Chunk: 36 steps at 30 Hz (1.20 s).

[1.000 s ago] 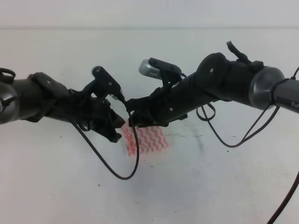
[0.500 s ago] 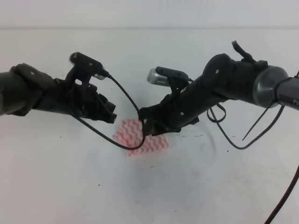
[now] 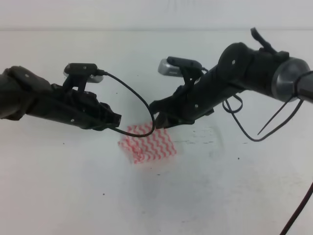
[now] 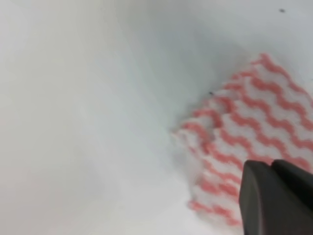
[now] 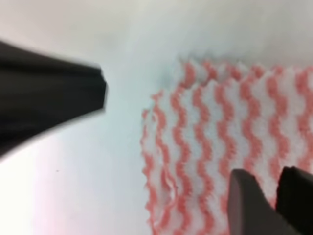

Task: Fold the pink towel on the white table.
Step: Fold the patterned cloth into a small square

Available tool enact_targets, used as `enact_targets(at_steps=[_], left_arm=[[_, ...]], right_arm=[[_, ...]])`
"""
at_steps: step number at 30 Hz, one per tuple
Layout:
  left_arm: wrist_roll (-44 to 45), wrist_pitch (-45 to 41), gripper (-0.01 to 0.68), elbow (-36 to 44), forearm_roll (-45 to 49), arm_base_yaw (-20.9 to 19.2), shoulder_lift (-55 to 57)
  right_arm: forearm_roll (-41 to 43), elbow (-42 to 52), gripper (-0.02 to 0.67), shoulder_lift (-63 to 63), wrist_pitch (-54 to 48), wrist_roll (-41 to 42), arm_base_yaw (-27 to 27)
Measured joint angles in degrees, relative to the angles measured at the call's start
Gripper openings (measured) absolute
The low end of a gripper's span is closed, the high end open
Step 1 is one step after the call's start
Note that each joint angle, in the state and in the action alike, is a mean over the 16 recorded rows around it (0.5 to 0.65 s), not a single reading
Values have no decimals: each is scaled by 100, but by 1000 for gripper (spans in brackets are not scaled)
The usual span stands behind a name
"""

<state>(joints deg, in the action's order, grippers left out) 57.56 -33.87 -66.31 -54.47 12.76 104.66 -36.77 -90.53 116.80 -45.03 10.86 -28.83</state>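
Both arms reach inward from the sides of the exterior high view, forearms sloping down toward the middle. The left gripper [image 3: 113,120] points right, its dark fingers [image 4: 274,196] lying close together with no gap showing in the left wrist view (only their tips are in frame). The right gripper [image 3: 157,117] points left and down, well apart from the left fingers; its two fingers [image 5: 249,205] stand side by side with a narrow slit between them, holding nothing
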Motion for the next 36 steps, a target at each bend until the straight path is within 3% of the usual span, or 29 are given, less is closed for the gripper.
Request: enact_targets(at_steps=[17, 36], left_arm=[[-2851, -574, 44, 2, -88, 10, 260], [-3071, -574, 43, -11, -398, 21, 759]], right_arm=[[183, -323, 13, -30, -539, -22, 364], [197, -328, 13, -30, -572, -17, 363]])
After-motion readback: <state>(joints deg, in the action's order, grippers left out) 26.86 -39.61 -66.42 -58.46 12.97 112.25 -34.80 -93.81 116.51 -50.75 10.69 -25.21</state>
